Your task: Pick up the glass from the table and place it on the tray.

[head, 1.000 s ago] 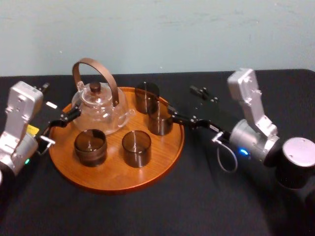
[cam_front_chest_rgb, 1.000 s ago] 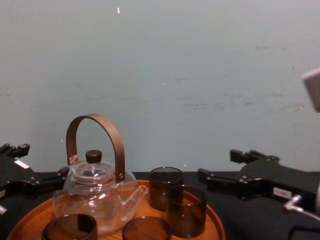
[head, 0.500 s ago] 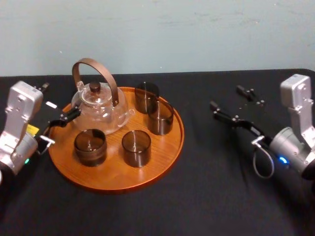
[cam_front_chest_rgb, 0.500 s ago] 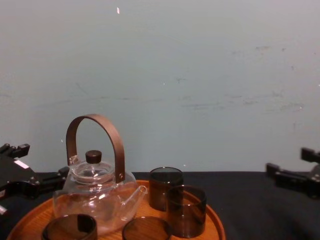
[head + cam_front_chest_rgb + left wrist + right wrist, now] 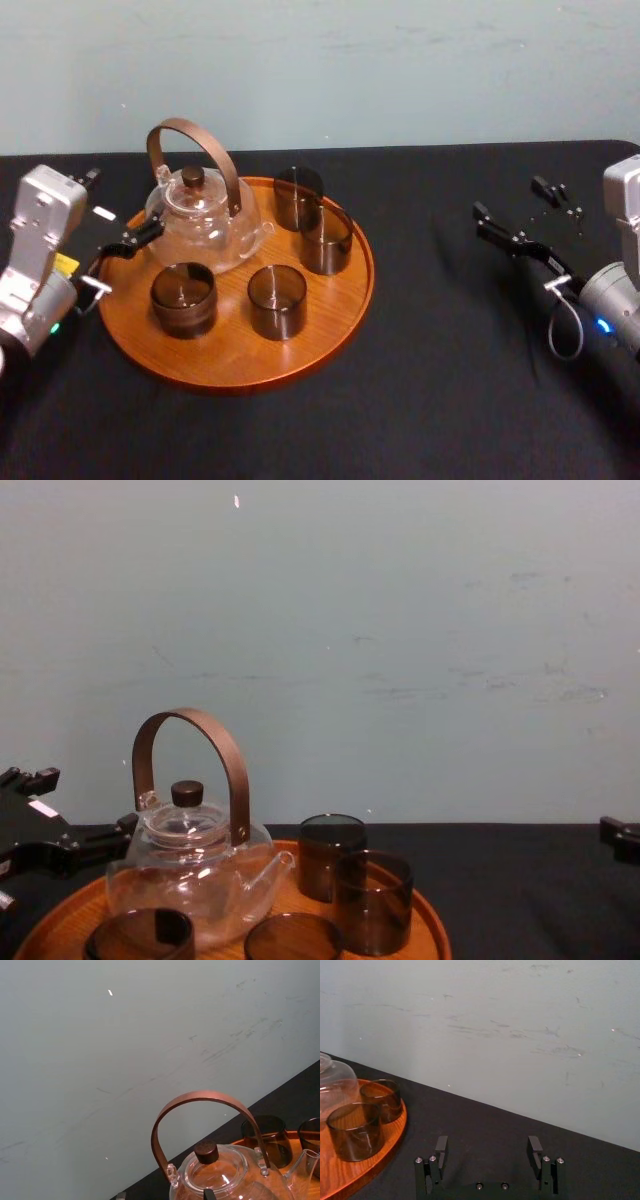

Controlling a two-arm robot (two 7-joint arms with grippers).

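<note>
— Where is the glass?

— None stands on the bare worktop (image 5: 430, 400). Four glasses (image 5: 277, 301) are upright on the tray (image 5: 232, 345) around the teapot (image 5: 200, 215). The right-hand glass (image 5: 326, 240) sits just inside the rim, close against the one behind it; I cannot tell whether they touch.

— And the grippers?

— The right gripper (image 5: 488, 1146) hangs over the worktop, well apart from the tray, with its fingers spread and nothing between them. The left gripper (image 5: 124, 203) is at the tray's left edge beside the teapot, fingers also apart, idle.

— So which step is this?

— I judge the placing done: the glass is let go and standing on its own, and the right arm is clear of it.

— What does the next move call for?

— Little, I think. The right arm needs only to park, keeping off the tray so nothing gets knocked. There is no glass on the worktop to fetch.
</note>
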